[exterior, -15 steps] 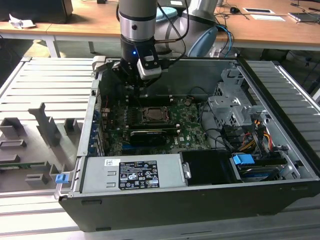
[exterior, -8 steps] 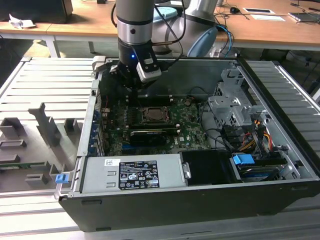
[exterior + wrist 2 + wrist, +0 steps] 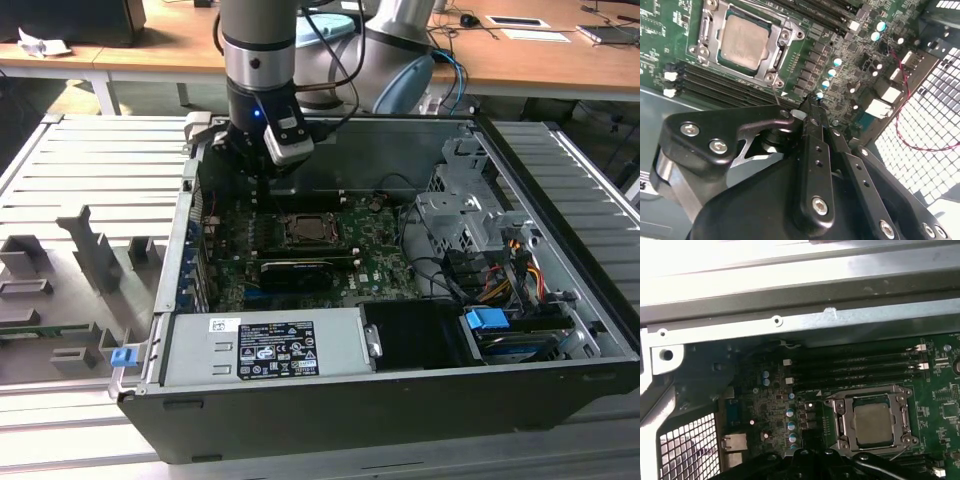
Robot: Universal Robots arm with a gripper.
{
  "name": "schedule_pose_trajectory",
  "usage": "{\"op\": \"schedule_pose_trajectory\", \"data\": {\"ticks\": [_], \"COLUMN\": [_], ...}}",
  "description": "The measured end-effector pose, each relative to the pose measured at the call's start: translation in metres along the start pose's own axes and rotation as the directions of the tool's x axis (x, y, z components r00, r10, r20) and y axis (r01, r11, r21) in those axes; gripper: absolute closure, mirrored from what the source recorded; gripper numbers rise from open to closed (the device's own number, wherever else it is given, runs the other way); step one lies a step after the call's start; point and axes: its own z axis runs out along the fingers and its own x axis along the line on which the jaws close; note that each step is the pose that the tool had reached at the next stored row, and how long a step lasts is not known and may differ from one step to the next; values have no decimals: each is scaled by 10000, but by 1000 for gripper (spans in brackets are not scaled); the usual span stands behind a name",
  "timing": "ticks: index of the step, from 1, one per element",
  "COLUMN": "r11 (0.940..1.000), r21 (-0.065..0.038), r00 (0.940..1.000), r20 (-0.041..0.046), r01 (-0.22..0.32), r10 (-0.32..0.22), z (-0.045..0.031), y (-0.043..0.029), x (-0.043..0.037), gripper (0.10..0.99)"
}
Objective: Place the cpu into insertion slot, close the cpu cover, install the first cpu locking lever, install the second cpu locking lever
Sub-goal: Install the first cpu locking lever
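**CPU seated under its cover, gripper just beside the slot**

The cpu lies flat in the slot on the green board. The cover is down around it, its window framing the metal face. A thin wire lever reaches from the cover's corner toward the gripper. The jaws look pressed together with nothing between them, and the tip hangs just above the board, apart from the cover. In the exterior view the gripper stands at ten o'clock of the slot. A black card lies at six o'clock of the slot, with the grey power supply farther along at six.
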Motion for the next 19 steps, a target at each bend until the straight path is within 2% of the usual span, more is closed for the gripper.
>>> {"op": "schedule_pose_trajectory", "data": {"ticks": [4,9,11,13,19], "r11": [9998,9997,9989,9986,9986], "r21": [-7,-9,-5,-1,12], "r00": [9998,9997,9989,9986,9986], "r20": [9,7,-5,-8,-8], "r01": [176,261,470,535,535], "r10": [-176,-261,-470,-535,-535], "z": [46,82,112,114,119], "y": [4,114,201,215,218], "x": [38,96,108,28,-6], "gripper": [980,980,980,980,980]}}
